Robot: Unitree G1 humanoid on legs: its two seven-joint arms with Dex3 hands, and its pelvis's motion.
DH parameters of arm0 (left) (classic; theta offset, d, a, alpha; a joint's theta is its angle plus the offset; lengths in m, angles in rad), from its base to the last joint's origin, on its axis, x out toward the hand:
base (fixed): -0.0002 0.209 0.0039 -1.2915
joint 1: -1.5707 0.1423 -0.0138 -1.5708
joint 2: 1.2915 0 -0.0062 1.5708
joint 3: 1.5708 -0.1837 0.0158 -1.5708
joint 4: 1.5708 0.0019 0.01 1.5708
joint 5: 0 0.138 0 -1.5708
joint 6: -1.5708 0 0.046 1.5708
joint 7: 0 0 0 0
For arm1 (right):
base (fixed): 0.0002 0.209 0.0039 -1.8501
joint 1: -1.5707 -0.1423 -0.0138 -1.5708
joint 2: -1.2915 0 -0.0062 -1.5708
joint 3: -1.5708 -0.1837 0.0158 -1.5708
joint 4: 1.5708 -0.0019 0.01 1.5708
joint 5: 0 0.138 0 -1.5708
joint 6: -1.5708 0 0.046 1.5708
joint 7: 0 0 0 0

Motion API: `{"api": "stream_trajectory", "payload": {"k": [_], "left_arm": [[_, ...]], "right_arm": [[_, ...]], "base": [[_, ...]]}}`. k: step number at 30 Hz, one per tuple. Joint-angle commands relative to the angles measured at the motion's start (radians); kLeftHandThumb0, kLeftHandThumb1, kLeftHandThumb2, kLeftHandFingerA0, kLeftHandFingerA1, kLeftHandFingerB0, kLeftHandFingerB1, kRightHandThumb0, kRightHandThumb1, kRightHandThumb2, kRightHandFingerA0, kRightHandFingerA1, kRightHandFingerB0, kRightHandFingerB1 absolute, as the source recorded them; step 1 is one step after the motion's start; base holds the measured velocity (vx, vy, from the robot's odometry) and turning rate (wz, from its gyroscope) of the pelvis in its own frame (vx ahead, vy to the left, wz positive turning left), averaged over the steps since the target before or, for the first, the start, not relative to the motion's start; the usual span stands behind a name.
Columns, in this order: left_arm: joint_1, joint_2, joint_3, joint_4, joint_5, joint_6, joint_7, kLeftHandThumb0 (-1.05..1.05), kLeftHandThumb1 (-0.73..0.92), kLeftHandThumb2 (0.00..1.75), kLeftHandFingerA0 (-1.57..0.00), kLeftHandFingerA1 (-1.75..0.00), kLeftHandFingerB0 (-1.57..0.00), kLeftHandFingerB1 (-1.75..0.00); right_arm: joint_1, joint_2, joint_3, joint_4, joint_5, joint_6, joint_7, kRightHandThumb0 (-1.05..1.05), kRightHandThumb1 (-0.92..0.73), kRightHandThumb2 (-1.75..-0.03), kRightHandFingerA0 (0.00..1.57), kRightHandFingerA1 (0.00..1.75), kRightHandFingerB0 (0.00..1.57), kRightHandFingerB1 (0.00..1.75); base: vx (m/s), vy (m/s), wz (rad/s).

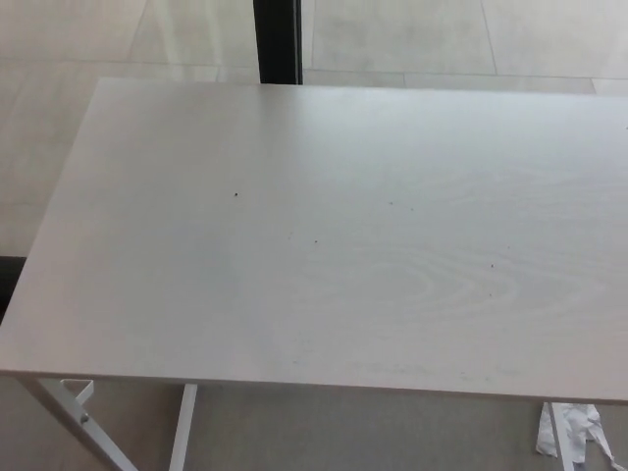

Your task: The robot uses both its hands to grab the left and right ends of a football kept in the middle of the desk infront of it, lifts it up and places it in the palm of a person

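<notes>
A pale wood-grain desk [324, 226] is seen from above, filling most of the head view. A few small dark specks [235, 193] are scattered over its surface. White metal legs [182, 432] are visible under the near edge at the left, and a crumpled white scrap [574, 432] lies on the floor near the lower right corner. Beyond the far edge a light tiled floor [412, 34] is seen, crossed by a dark vertical post [278, 39]. Neither robot hand is shown, so their state cannot be told. The football is not seen anywhere in view.
</notes>
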Motion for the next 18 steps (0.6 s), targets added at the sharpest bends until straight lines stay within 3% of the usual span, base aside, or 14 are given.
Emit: {"api": "stream_trajectory", "payload": {"k": [1, 2, 3, 4, 5, 8, 9, 10, 15, 16, 17, 18], "left_arm": [[0.033, 0.098, -0.075, 0.093, 0.05, -0.128, -0.087, -0.72, 0.68, 0.6, -0.63, -0.54, -0.39, -0.35], [0.022, 0.097, -0.076, 0.085, 0.043, -0.107, -0.069, -0.7, 0.7, 0.61, -0.63, -0.52, -0.36, -0.35], [0.011, 0.096, -0.072, 0.093, 0.032, -0.103, -0.062, -0.71, 0.68, 0.6, -0.66, -0.51, -0.36, -0.36], [0.007, 0.096, -0.073, 0.097, 0.029, -0.108, -0.064, -0.73, 0.69, 0.61, -0.65, -0.5, -0.39, -0.36], [0.008, 0.094, -0.079, 0.085, 0.026, -0.108, -0.072, -0.73, 0.53, 0.92, -0.6, -0.62, -0.36, -0.5], [0.006, 0.093, -0.093, 0.062, 0.018, -0.098, -0.091, -0.72, 0.54, 0.92, -0.62, -0.63, -0.39, -0.51], [0.007, 0.092, -0.092, 0.065, 0.013, -0.102, -0.098, -0.75, 0.51, 0.91, -0.62, -0.63, -0.4, -0.51], [0.009, 0.091, -0.095, 0.062, 0.011, -0.11, -0.103, -0.75, 0.66, 0.61, -0.69, -0.52, -0.47, -0.38], [-0.01, 0.095, -0.096, 0.099, -0.001, -0.142, -0.119, -0.7, 0.69, 0.62, -0.74, -0.52, -0.53, -0.38], [-0.016, 0.095, -0.09, 0.109, -0.009, -0.145, -0.121, -0.69, 0.68, 0.61, -0.73, -0.52, -0.54, -0.38], [-0.022, 0.094, -0.082, 0.116, -0.02, -0.14, -0.124, -0.69, 0.66, 0.61, -0.73, -0.52, -0.53, -0.38], [-0.027, 0.083, -0.06, 0.082, -0.047, -0.105, -0.101, -0.65, 0.6, 0.59, -0.68, -0.51, -0.55, -0.4]], "right_arm": [[0.078, -0.105, 0.137, 0.105, -0.154, -0.253, 0.29, -0.8, -0.62, -0.59, 0.49, 0.74, 0.13, 0.48], [0.101, -0.121, 0.181, 0.111, -0.203, -0.321, 0.308, -0.8, -0.62, -0.59, 0.62, 0.7, 0.17, 0.47], [0.108, -0.124, 0.19, 0.109, -0.21, -0.342, 0.318, -0.78, -0.6, -0.59, 0.65, 0.67, 0.18, 0.46], [0.118, -0.126, 0.197, 0.098, -0.211, -0.352, 0.327, -0.77, -0.62, -0.58, 0.61, 0.66, 0.15, 0.47], [0.129, -0.135, 0.207, 0.089, -0.215, -0.36, 0.338, -0.77, -0.62, -0.59, 0.55, 0.59, 0.13, 0.45], [0.14, -0.156, 0.235, 0.088, -0.228, -0.36, 0.333, -0.81, -0.66, -0.6, 0.55, 0.59, 0.11, 0.46], [0.143, -0.158, 0.236, 0.084, -0.223, -0.347, 0.333, -0.79, -0.67, -0.6, 0.54, 0.58, 0.11, 0.45], [0.149, -0.16, 0.238, 0.078, -0.218, -0.342, 0.335, -0.79, -0.67, -0.6, 0.52, 0.59, 0.1, 0.44], [0.131, -0.166, 0.239, 0.121, -0.193, -0.373, 0.359, -0.78, -0.63, -0.59, 0.52, 0.61, 0.12, 0.46], [0.135, -0.165, 0.242, 0.122, -0.196, -0.384, 0.361, -0.87, -0.54, -0.9, 0.53, 0.69, 0.12, 0.52], [0.139, -0.164, 0.24, 0.117, -0.19, -0.387, 0.368, -0.88, -0.54, -0.91, 0.59, 0.74, 0.12, 0.52], [0.126, -0.15, 0.219, 0.129, -0.17, -0.391, 0.351, -0.77, -0.46, -0.88, 0.85, 0.78, 0.33, 0.54]], "base": [[0.0, 0.0, 0.0], [0.0, 0.0, 0.0], [0.0, 0.0, 0.0], [0.0, 0.0, 0.0], [0.0, 0.0, 0.0], [0.0, 0.0, 0.0], [0.0, 0.0, 0.0], [0.0, 0.0, 0.0], [0.0, 0.0, 0.0], [0.0, 0.0, 0.0], [0.0, 0.0, 0.0], [0.0, 0.0, 0.0]]}}
